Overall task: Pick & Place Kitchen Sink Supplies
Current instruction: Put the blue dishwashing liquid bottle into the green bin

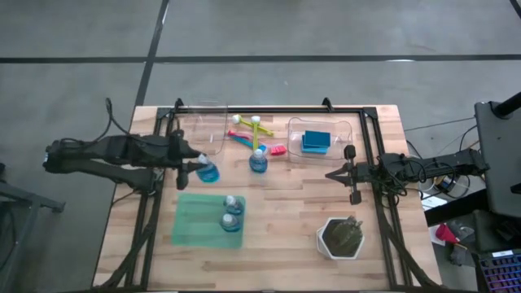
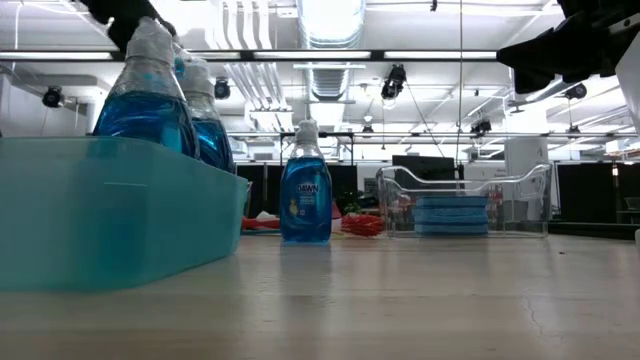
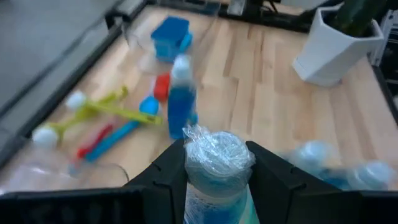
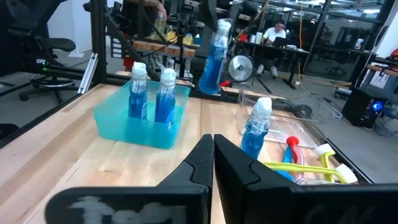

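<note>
Left pincer [image 1: 193,165]: it is squeezing the white cap of one bottle [image 1: 207,171] of blue soap, holding it up off the desk [image 1: 293,212], just past the far edge of the green tray [image 1: 195,218]. In the left wrist view one finger [image 3: 163,174] is sitting on each side of the cap.

Right pincer [image 1: 330,173]: it is hanging over the right part of the desk, near the clear bin, and its fingers [image 4: 199,163] are pressed together with nothing between them.

Bottles in the tray: two bottles [image 1: 232,213] are standing up side by side in the right part of the green tray.

Fourth bottle [image 1: 258,160]: it is standing alone on the desk near the middle, just beside the brushes.

Brushes: the yellow-green brushes [image 1: 248,124] are lying at the far side of the desk, and the blue brush [image 1: 244,138] and the pink brush [image 1: 273,148] are lying just beside them.

Sponges [image 1: 316,142]: they are sitting stacked inside the clear bin [image 1: 319,140] on the far right.

Second clear bin [image 1: 202,126]: it is sitting at the far left of the desk.

Plant pot [image 1: 340,237]: the white pot is standing at the near right, well apart from the bottles.
</note>
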You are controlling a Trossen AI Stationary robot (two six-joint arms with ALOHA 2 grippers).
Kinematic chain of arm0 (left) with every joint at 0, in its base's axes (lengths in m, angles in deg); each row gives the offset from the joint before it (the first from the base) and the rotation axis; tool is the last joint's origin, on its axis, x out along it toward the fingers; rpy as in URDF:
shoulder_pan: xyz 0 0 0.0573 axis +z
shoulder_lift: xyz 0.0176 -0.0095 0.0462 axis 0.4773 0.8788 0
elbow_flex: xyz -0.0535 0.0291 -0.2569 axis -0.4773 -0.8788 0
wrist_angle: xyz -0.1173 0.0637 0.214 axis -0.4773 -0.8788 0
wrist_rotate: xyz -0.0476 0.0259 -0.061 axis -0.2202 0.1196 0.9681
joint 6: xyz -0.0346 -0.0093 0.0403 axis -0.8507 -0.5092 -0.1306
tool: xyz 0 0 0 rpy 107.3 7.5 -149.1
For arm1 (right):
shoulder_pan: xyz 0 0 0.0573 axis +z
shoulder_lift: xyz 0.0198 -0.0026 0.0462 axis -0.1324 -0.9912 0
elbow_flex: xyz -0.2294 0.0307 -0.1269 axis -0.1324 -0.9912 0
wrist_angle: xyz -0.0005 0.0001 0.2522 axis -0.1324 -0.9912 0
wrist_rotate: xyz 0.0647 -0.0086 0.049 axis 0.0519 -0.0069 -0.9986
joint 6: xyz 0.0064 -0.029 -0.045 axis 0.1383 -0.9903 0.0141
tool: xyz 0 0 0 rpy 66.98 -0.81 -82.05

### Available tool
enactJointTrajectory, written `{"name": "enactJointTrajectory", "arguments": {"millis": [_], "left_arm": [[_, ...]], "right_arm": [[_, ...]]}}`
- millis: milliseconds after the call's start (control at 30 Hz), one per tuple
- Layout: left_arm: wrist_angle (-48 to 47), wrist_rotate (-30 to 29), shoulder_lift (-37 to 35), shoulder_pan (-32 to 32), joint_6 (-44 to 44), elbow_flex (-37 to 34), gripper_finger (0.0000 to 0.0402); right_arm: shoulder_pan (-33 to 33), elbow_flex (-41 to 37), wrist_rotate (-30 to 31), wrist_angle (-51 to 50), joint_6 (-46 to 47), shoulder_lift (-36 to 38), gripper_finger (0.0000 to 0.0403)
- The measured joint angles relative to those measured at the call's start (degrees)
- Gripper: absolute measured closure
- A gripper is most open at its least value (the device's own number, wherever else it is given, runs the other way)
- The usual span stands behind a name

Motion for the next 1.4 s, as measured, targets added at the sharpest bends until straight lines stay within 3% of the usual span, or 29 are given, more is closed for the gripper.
{"name": "enactJointTrajectory", "arguments": {"millis": [267,433,667,933,1200,1400], "left_arm": [[-3.6,12.43,-1.14,-4.09,-5.12,-0.03,0.0271],[-3.67,13.98,0.52,-8.58,-9.75,-0.08,0.0271],[-2.07,10.74,4.79,-16.97,-16.56,-4.09,0.0271],[7.62,6.35,8.69,-26.77,-20.2,-6.61,0.0271],[11.49,-7.3,11.34,-33.67,-21.52,-6.7,0.0271],[15.13,-7.19,14.09,-36.74,-23.92,-6.7,0.0271]], "right_arm": [[0.0,0.0,0.0,0.0,-0.02,0.02,0.0394],[-0.01,0.0,0.0,0.0,-0.04,0.02,0.0394],[-0.01,0.0,0.0,0.0,0.08,0.02,0.0394],[-0.02,0.0,0.0,0.0,0.0,0.02,0.0394],[-0.02,0.0,0.0,0.0,-0.03,0.02,0.0394],[-0.02,0.0,0.0,0.0,0.0,0.02,0.0394]]}}
